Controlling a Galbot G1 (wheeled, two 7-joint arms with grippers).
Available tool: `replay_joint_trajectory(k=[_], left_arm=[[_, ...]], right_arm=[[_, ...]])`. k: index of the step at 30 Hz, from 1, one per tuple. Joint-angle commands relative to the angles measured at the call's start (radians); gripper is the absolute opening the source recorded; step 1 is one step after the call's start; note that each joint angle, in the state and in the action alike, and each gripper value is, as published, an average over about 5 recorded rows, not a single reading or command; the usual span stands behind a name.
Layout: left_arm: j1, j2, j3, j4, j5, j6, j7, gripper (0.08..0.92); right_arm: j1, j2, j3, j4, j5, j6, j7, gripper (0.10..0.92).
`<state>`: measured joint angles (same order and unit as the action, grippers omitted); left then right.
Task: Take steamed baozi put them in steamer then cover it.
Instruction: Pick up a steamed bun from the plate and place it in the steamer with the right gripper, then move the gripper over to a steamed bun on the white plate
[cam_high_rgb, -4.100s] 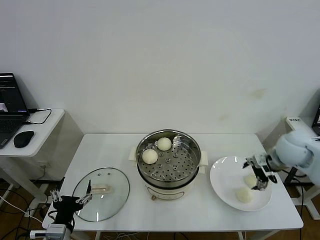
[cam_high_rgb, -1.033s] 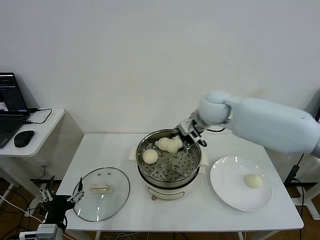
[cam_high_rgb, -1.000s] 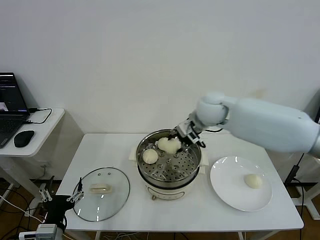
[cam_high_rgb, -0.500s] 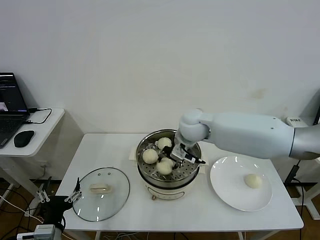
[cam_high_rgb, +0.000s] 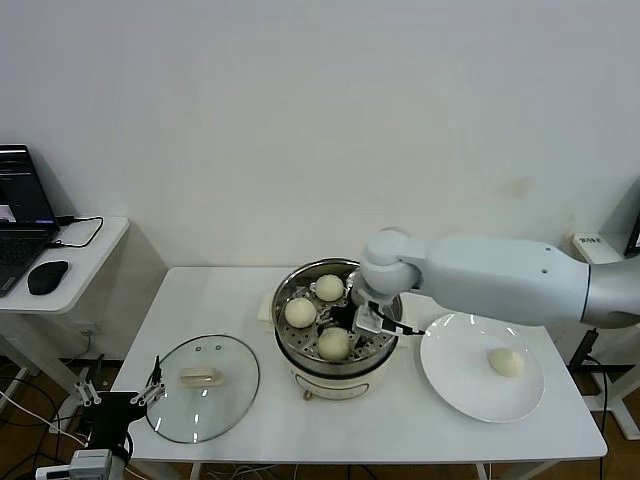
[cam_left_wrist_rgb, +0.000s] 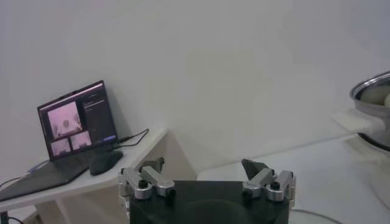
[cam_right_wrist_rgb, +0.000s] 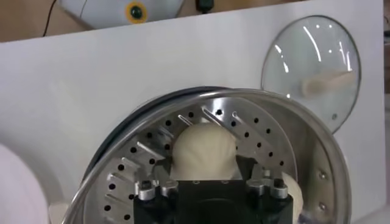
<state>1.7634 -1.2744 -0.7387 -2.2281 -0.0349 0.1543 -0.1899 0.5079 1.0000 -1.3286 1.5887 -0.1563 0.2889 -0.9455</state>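
Three smooth cream-white steamed baozi (cam_high_rgb: 333, 343) were seen on the perforated floor of the shiny steel steamer (cam_high_rgb: 300, 364). The right hand (cam_high_rgb: 366, 317) was lowered inside the basket, its fingers (cam_right_wrist_rgb: 257, 172) opening about the nearest bun to release it. A fourth bun (cam_high_rgb: 506, 361) lay on the white plate (cam_high_rgb: 450, 380) beside the arm. The glass lid (cam_high_rgb: 202, 389) rested on the surface (cam_high_rgb: 210, 300) to the left of the steamer, near the left hand (cam_left_wrist_rgb: 207, 175), which was spread wide.

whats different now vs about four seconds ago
The right gripper left the plate and carried one steamed baozi into the steamer, which now holds three; the newest baozi sits at the near side, between the fingers. One baozi remains on the plate instead of two. The glass lid and left gripper stayed put.
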Motion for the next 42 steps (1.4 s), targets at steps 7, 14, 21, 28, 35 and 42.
replay_joint_trajectory(k=[7,14,21,28,35,42], left_arm=[[-0.004,0.015,-0.004,0.003,-0.001,-0.001,0.002,0.823],[-0.016,0.028,0.007,0.003,0.0,0.0,0.004,0.823],[-0.021,0.043,0.023,0.011,0.0,-0.001,0.004,0.823],[-0.027,0.05,0.036,0.016,0.002,-0.001,0.004,0.823],[-0.025,0.052,0.043,0.019,0.008,0.002,0.005,0.823],[-0.018,0.048,0.042,0.02,0.012,0.003,0.004,0.823]], right_arm=[[0.052,-0.157,0.181,-0.001,0.138,-0.211,0.001,0.823],[0.017,-0.396,0.226,0.075,0.293,-0.577,-0.056,0.823],[-0.146,-0.589,0.316,0.073,0.232,-0.604,-0.084,0.823],[-0.464,-0.67,0.548,-0.013,0.068,-0.532,-0.094,0.823],[-0.731,-0.659,0.775,-0.121,-0.054,-0.475,-0.085,0.823],[-0.84,-0.594,0.86,-0.228,-0.124,-0.455,-0.068,0.823]])
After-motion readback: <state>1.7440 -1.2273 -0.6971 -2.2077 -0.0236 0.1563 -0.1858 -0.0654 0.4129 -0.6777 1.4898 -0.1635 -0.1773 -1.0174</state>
